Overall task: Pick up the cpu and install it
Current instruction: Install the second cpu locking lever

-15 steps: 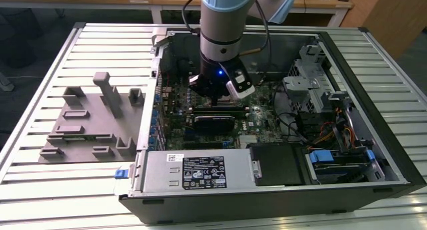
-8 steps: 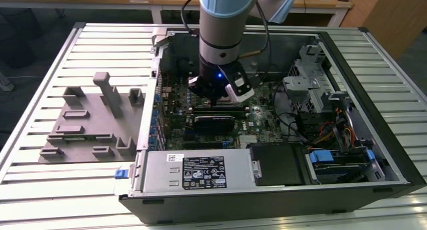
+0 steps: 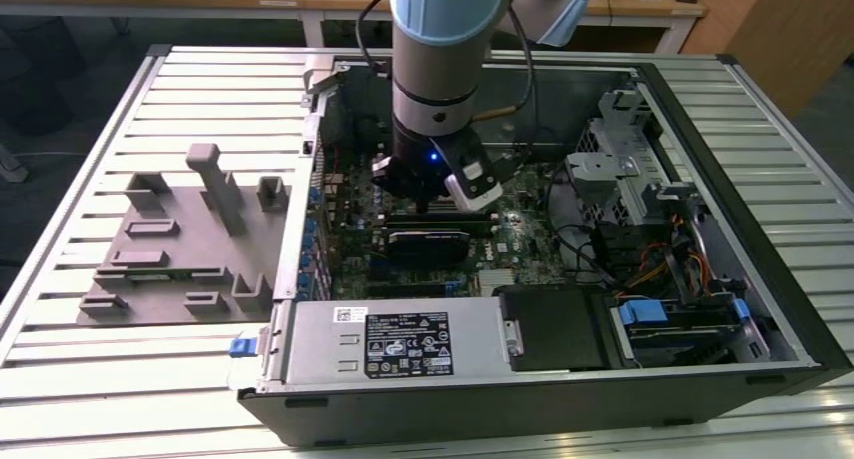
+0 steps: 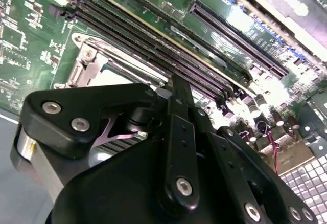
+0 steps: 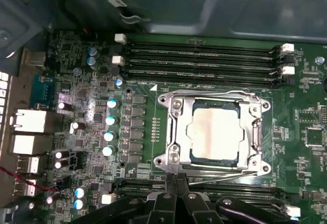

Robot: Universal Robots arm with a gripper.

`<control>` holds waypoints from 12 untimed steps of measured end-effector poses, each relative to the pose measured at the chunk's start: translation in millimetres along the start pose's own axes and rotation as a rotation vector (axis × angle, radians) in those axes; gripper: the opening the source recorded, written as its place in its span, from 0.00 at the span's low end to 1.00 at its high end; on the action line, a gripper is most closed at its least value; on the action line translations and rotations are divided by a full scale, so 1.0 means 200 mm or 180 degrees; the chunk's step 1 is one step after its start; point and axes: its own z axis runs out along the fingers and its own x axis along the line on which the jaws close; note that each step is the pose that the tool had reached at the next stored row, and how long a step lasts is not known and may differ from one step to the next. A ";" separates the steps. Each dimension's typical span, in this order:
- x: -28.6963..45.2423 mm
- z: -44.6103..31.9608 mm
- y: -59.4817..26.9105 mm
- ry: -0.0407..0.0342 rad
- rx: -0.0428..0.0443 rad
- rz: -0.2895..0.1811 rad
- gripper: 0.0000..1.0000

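The cpu (image 5: pixel 214 131), a flat square chip with a pale silver top, lies inside the metal-framed socket (image 5: pixel 172 132) on the green motherboard (image 5: pixel 301 147) in the first wrist view. The socket's frame lies around it, with a thin wire lever along its edge. My gripper (image 5: pixel 177 183) hangs just beside the socket, its black fingers pressed together and nothing between them. In the exterior view the gripper (image 3: pixel 429 205) reaches down into the open computer case (image 3: pixel 534 399) over the board's middle. In the second wrist view the fingers (image 4: pixel 181 106) point at the socket's corner (image 4: pixel 89 63).
Grey holder blocks (image 3: pixel 174 244) stand on the slatted table (image 3: pixel 80 379) at the exterior view's left of the case. A power supply (image 3: pixel 400 344) fills the case's near side, with a drive cage and cables (image 3: pixel 641 229) at the right. Memory slots (image 5: pixel 204 55) flank the socket.
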 end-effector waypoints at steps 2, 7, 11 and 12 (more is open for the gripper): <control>0.009 0.006 -0.006 -0.0001 -0.0039 -0.0001 0.11; 0.016 0.022 -0.023 0.0002 -0.0119 -0.0002 0.11; 0.016 0.028 -0.036 -0.0002 -0.0276 -0.0003 0.11; 0.017 0.029 -0.040 -0.0002 -0.0305 -0.0004 0.11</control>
